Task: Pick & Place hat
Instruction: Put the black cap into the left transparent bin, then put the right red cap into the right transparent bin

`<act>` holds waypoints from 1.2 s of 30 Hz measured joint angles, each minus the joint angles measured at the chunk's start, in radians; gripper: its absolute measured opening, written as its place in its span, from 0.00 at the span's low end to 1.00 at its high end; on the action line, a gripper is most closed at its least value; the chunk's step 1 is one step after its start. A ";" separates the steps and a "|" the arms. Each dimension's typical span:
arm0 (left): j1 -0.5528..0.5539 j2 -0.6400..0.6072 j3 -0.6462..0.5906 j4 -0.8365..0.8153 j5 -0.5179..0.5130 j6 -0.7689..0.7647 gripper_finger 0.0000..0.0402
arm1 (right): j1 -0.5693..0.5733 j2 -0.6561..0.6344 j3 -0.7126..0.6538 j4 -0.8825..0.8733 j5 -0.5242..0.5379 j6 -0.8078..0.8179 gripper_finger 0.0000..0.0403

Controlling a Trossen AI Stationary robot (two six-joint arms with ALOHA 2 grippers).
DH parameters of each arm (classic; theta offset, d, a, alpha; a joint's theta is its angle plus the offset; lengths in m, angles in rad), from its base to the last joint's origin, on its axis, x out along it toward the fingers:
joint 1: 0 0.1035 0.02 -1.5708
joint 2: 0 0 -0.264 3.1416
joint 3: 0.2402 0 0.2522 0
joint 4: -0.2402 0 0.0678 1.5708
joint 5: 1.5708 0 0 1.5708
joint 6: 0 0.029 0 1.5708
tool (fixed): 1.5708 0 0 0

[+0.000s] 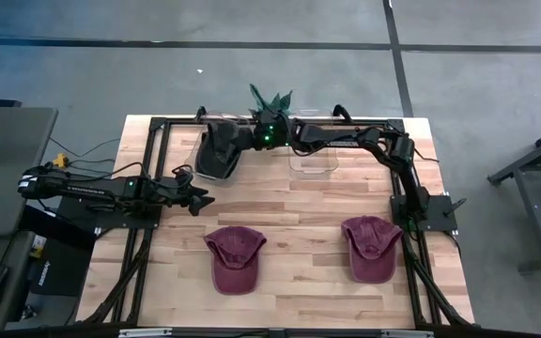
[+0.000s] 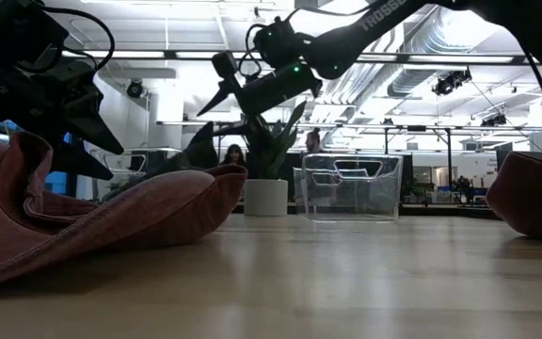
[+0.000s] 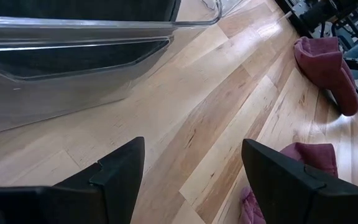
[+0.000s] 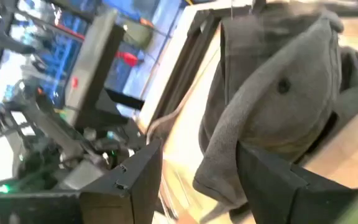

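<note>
Maroon fabric hats lie on the wooden bench (image 1: pixel 299 211): one hat (image 1: pixel 235 258) near the front centre, a second hat (image 1: pixel 372 246) to its right. A grey hat (image 1: pixel 222 148) sits in a clear bin at the back. Left gripper (image 1: pixel 203 200) hovers just behind the centre hat, jaws spread. Right gripper (image 1: pixel 250 138) hangs over the grey hat, jaws spread. Soft and light, each hat probably folds under pressure; pinch the crown or stiffer brim edge.

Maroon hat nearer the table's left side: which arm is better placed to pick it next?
Left, probably. The left gripper is open beside that maroon hat, while the right gripper is over the dark hat in the far bin.
</note>
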 joint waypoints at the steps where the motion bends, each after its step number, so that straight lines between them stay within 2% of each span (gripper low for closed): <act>1: 0.000 0.000 0.000 0.000 0.000 0.000 0.65 | 0.000 -0.003 0.000 -0.014 -0.013 -0.013 0.48; 6: 0.000 0.000 0.000 0.000 0.000 0.000 0.65 | 0.001 -0.015 0.000 -0.081 -0.073 -0.045 0.49; 19: 0.000 0.000 0.000 0.000 0.002 0.000 0.65 | 0.018 -0.154 0.000 -0.377 -0.063 -0.268 0.49; 36: 0.000 0.000 0.000 0.000 0.002 0.000 0.65 | 0.069 -0.379 0.000 -0.894 0.034 -0.557 0.49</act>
